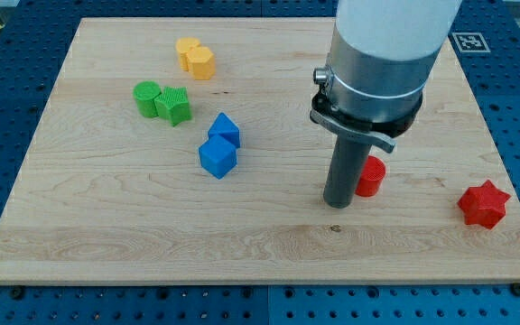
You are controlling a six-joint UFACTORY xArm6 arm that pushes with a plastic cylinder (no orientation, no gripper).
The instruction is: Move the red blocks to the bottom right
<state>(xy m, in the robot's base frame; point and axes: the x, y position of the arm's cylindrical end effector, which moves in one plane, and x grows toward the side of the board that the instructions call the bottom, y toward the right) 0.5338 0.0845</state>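
My tip (338,204), a bare rod with no gripper to open or close, sits left of the red cylinder (369,176), apparently to shove it rightward toward the red star (483,204).

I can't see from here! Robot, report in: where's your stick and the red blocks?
My tip down, right beside red cylinder, on its left. Red star already near bottom right. Path between them clear.

On my feed the wooden board (106,244) lies over a blue perforated table (7,90). Two yellow blocks (195,58) touch near the view's top, two green blocks (162,101) touch below them, and two blue blocks (219,146) touch nearer the middle
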